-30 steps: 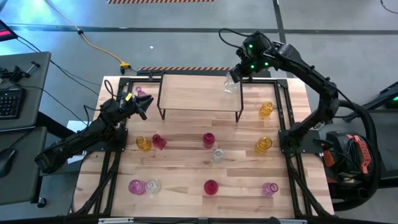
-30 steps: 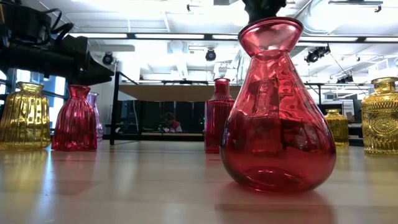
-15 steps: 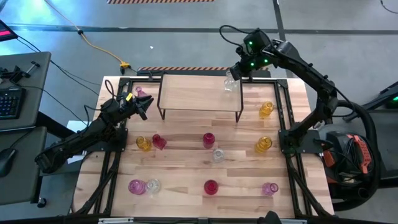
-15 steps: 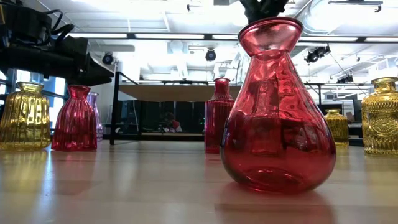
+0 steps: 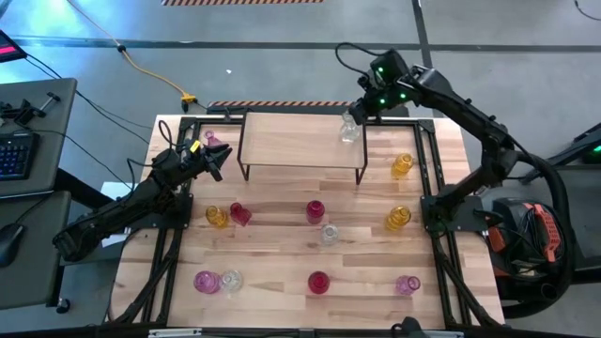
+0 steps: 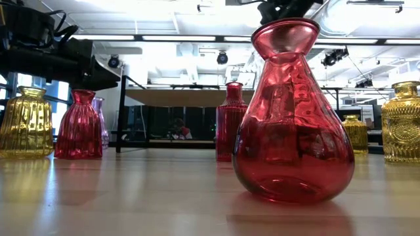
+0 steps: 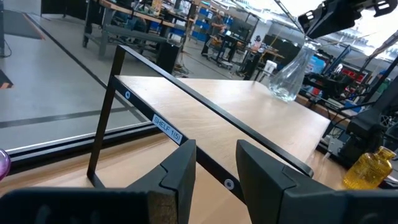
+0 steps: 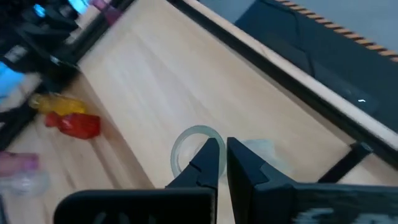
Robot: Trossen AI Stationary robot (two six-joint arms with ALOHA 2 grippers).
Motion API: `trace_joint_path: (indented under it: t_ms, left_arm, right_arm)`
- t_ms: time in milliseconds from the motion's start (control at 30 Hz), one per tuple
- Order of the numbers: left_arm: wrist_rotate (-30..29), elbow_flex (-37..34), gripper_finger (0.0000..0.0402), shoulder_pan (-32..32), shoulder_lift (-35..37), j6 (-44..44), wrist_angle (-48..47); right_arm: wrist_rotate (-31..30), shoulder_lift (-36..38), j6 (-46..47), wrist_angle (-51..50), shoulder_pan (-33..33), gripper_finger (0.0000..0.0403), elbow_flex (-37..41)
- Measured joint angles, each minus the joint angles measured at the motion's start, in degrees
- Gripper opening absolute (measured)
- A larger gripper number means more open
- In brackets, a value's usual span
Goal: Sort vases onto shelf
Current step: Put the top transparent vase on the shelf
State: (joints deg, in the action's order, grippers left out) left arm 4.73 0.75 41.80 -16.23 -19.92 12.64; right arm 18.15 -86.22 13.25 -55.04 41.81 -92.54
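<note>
The shelf (image 5: 296, 141) stands at the table's far middle, a light wooden top on black wire legs. A clear vase (image 5: 349, 130) is at the shelf's far right corner, with my right gripper (image 5: 362, 113) shut on it from above. In the left wrist view the same clear vase (image 7: 289, 71) has its base at the shelf top (image 7: 249, 118); whether it touches, I cannot tell. My left gripper (image 5: 216, 155) waits open just left of the shelf, with nothing between its fingers. Several pink, yellow, red and clear vases stand on the table nearer me. My right gripper pinches the clear vase's rim (image 8: 214, 138) at the top of its neck, apparently with one finger inside the mouth and one outside. The fingers slant down from the far right. The vase hangs nearly upright below them, over the shelf top.
On the table stand a yellow vase (image 5: 402, 165) right of the shelf, a pink vase (image 5: 211, 138) at its far left, a middle row with a red vase (image 5: 315, 211), and a near row. A big red vase (image 6: 292, 111) fills the low view.
My right gripper has sunk a little toward the shelf top with the clear vase, which stays nearly upright at the shelf's far right corner.
</note>
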Motion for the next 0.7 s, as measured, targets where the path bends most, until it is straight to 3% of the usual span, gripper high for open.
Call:
trace_joint_path:
  t_ms: [133,700]
  left_arm:
    - [0.0,0.0,0.0107,0.0,0.0,0.0,0.0]
    - [0.0,0.0,0.0107,0.0,0.0,0.1,0.0]
  right_arm:
    - [3.1,1.8,1.5,3.9,1.5,0.0,3.1]
    - [0.5,2.0,0.2,3.5,2.1,0.0,3.4]
